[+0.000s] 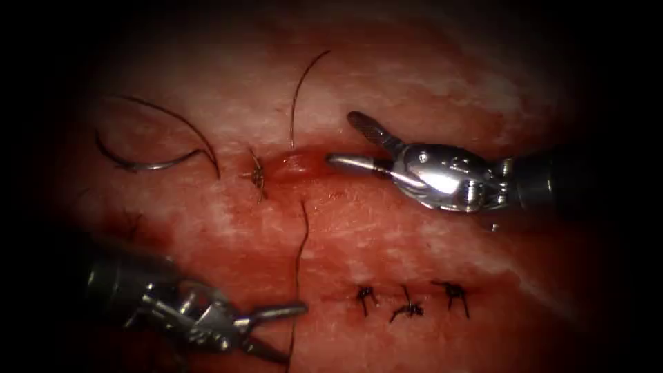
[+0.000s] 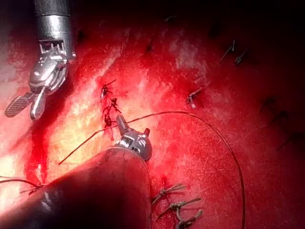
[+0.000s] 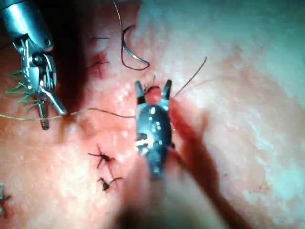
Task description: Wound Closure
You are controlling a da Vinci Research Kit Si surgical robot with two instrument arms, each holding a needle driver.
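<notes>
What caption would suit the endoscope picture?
Both tools, right and left, open and empty beside the cut; needle lies free on the tissue, left.

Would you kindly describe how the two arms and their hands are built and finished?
Both are bare polished metal. The right hand has two slim rounded jaws, one with a cross-hatched gripping face, on a shiny wrist with pins and holes, then a dark shaft. The left hand has narrow tapered jaws, a wrist with cable pulleys, and a dark grey shaft.
</notes>
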